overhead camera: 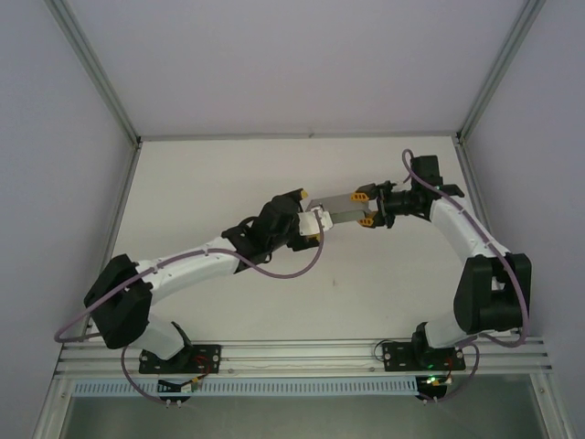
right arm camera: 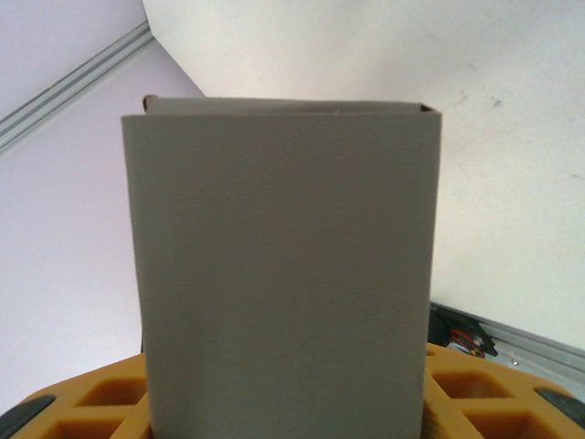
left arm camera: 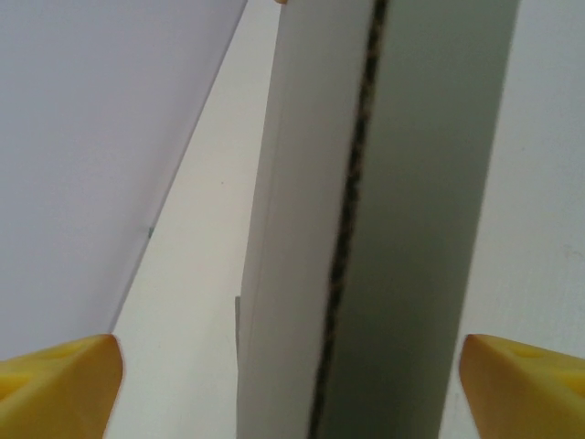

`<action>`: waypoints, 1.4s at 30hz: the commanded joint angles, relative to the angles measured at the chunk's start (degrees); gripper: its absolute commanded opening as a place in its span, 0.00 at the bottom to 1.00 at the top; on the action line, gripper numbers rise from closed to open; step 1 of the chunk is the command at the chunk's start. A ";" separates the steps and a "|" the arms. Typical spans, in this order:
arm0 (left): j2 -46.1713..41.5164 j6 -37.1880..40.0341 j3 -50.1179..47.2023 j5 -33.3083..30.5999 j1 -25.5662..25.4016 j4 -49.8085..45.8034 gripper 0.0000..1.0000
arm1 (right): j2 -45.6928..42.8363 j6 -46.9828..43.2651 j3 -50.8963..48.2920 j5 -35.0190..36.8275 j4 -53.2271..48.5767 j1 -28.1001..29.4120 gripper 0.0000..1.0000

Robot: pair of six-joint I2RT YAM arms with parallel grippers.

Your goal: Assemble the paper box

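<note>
Both arms meet over the middle of the desk (overhead camera: 210,174), with the paper box (overhead camera: 336,207) held up in the air between them, clear of the surface. The right gripper (overhead camera: 366,208) is clamped on one end of it; from its wrist, a flat grey panel stands straight up out of the yellow jaws. The left gripper (overhead camera: 313,224) is at the other end with its jaws spread wide. Its yellow fingertips (left arm camera: 59,380) stand either side of the card, one well off it and one right beside it, touching nothing.

As for progress, I'd say the body is already folded up. It's a low rectangular shell, not a flat sheet, with a dark raw edge running along one seam. The far end looks hollow from the right wrist, so to my eye the end flaps are not yet tucked in, though I can't see any flap clearly.

By my count there's one paper box, two arms and two grippers.
</note>
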 commanded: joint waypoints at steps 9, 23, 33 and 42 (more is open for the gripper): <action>3.92 3.01 2.85 -1.97 -0.46 3.60 0.52 | 2.40 -3.56 2.92 -3.83 -6.40 -0.23 0.51; 1.79 2.59 2.61 -1.95 -0.20 1.46 0.35 | 1.44 -5.73 3.09 -2.76 -7.82 -0.25 0.71; 3.76 -3.07 18.31 17.30 6.71 -40.28 0.34 | -13.09 -28.86 0.42 38.44 -1.85 -0.41 1.00; 15.82 -2.58 29.83 15.15 7.38 -63.69 0.36 | -25.31 -50.16 -7.72 36.29 7.58 0.30 1.00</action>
